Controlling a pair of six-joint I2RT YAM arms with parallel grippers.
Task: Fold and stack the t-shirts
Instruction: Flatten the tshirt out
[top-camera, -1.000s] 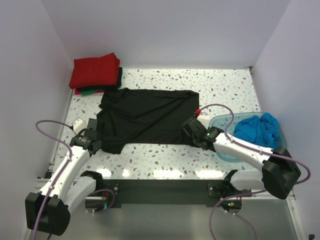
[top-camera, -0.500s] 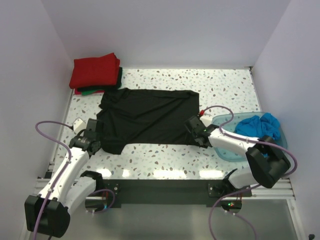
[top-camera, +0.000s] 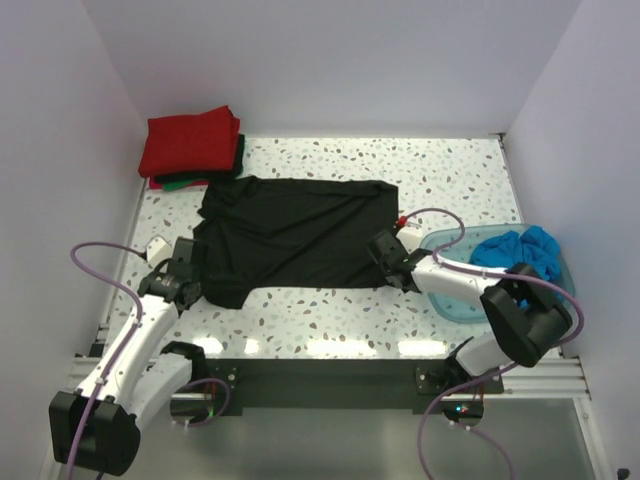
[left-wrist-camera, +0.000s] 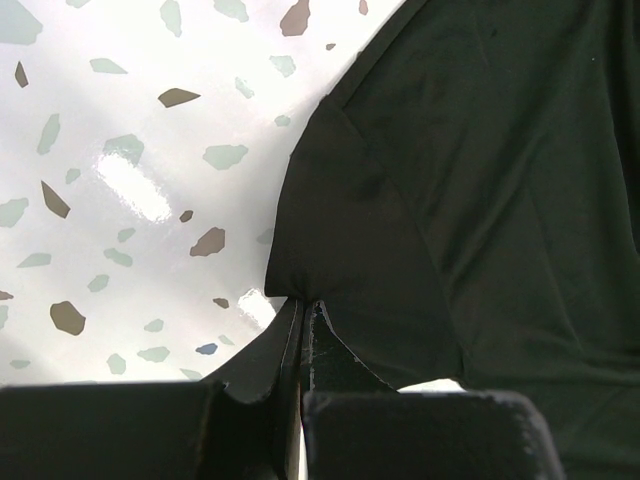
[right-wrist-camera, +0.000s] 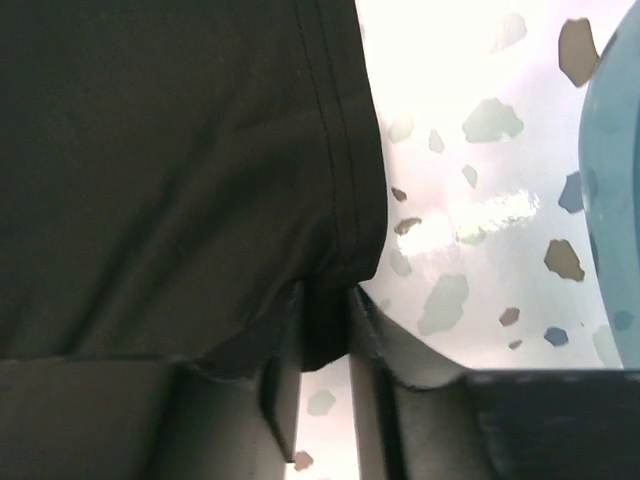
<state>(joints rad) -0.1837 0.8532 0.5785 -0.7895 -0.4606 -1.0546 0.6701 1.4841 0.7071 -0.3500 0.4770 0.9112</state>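
Note:
A black t-shirt (top-camera: 290, 230) lies spread flat across the middle of the speckled table. My left gripper (top-camera: 192, 280) is shut on its near-left corner; in the left wrist view the fingers (left-wrist-camera: 303, 305) pinch a fold of black cloth (left-wrist-camera: 470, 180). My right gripper (top-camera: 386, 262) is at the near-right hem, and in the right wrist view its narrow jaws (right-wrist-camera: 325, 300) have closed on the stitched edge of the shirt (right-wrist-camera: 170, 170). A folded red t-shirt (top-camera: 190, 143) lies on a green one (top-camera: 185, 183) at the back left. A bright blue t-shirt (top-camera: 520, 255) is crumpled in the tub.
The translucent blue plastic tub (top-camera: 455, 300) stands at the right, close beside my right arm; its wall (right-wrist-camera: 615, 200) shows in the right wrist view. White walls close in the left, back and right sides. Purple cables loop off both arms.
My right gripper has slid a little toward the shirt's near-right hem and its jaws have closed from wide open onto the edge. The left arm has not moved.

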